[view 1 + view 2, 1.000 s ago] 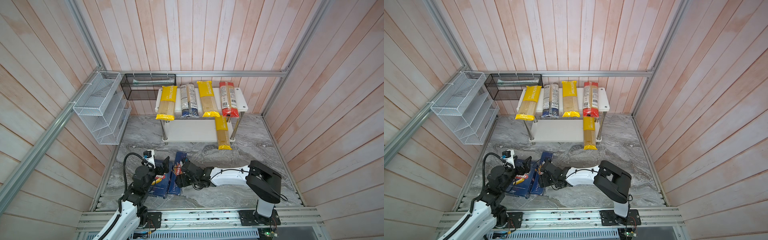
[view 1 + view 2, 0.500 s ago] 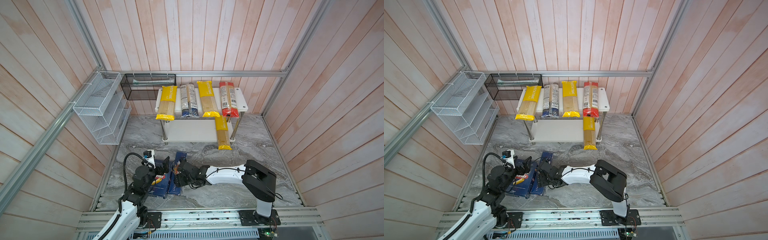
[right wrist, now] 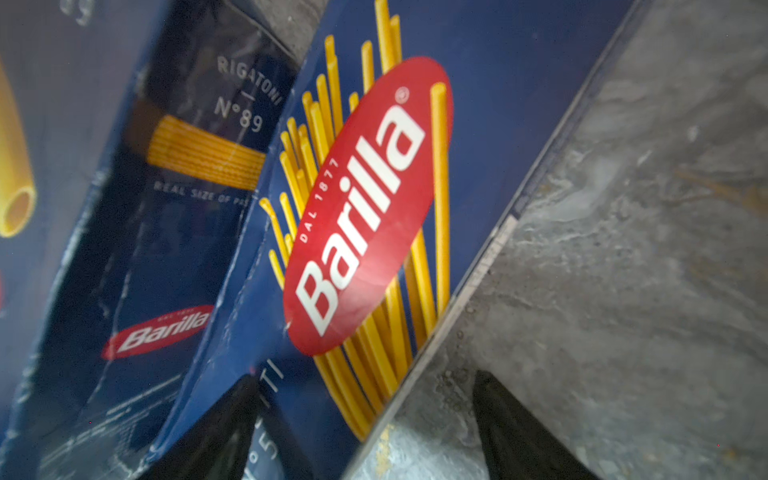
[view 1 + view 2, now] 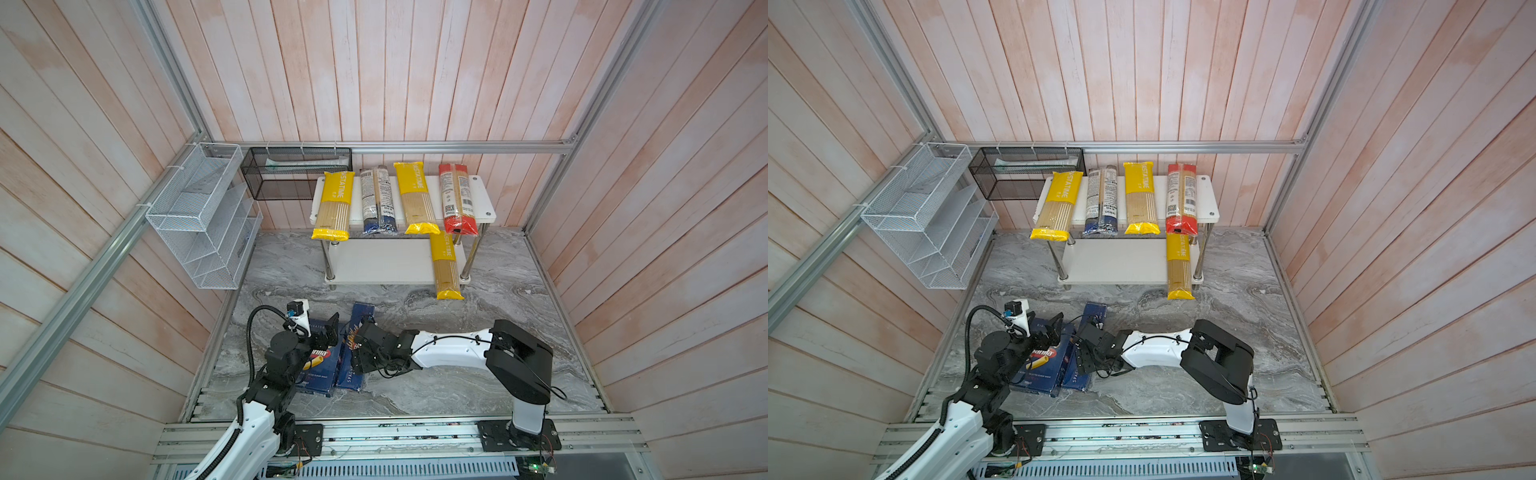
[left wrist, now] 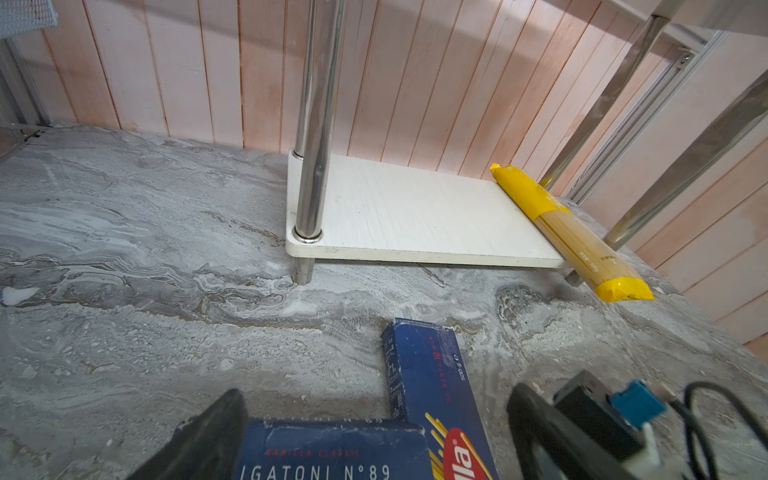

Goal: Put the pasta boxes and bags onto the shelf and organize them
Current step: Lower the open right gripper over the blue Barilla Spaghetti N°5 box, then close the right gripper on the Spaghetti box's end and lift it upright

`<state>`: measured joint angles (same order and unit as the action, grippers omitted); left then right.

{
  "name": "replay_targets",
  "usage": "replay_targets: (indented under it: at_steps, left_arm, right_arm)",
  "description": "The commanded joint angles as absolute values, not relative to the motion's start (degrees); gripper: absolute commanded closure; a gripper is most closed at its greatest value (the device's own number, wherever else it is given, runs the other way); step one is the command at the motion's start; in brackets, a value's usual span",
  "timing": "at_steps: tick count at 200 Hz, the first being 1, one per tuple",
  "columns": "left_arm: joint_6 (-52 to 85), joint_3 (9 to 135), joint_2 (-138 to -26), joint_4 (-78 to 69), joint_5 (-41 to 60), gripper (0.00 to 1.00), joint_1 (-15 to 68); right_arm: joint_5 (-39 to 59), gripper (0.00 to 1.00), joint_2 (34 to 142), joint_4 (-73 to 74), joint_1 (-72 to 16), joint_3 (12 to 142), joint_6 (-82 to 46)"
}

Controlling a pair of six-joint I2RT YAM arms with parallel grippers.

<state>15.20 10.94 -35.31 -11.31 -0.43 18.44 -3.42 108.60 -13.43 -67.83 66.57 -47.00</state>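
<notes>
Two dark blue Barilla pasta boxes lie side by side on the marble floor at the front left: the wide rigatoni box (image 4: pixel 318 365) (image 5: pixel 332 453) and the narrow spaghetti box (image 4: pixel 363 313) (image 3: pixel 374 187). My left gripper (image 4: pixel 316 332) (image 5: pixel 374 436) hangs open over the rigatoni box's far end, fingers spread wider than that box. My right gripper (image 4: pixel 353 351) (image 3: pixel 361 436) is open low over the spaghetti box, one finger above the box and one above the floor. The shelf (image 4: pixel 482 199) holds several bags on top; one yellow bag (image 4: pixel 444 266) lies on the lower board, overhanging its front.
A white wire rack (image 4: pixel 199 216) hangs on the left wall and a black mesh basket (image 4: pixel 295 172) sits at the back left beside the shelf. An aluminium rail (image 4: pixel 374 428) runs along the front. Wooden walls close in three sides.
The right arm has shifted a little to the left, bringing its gripper further over the spaghetti box. The left arm and both boxes have stayed put.
</notes>
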Motion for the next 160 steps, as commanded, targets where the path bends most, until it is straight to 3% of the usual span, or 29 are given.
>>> replay_targets:
  at_steps: [1,61,101,160]
  left_arm:
    - [14.68,12.75,-35.13,-11.39,-0.48,0.00,18.28]
    - [14.68,12.77,-35.11,-11.28,-0.57,0.00,18.28]
    - [14.76,12.74,-35.10,-11.25,-0.70,0.00,18.27]
    - [14.90,12.59,-34.67,-11.15,-1.14,0.00,18.18]
  right_arm:
    - [-7.36,0.17,109.32,-25.05,-67.01,63.93,-46.98]
    - [-9.07,0.17,102.83,-28.54,-64.23,59.66,-47.58]
    - [-6.89,0.17,98.43,-22.45,-65.75,59.86,-47.34]
    - [-8.50,0.16,104.88,-21.91,-70.33,68.85,-50.50]
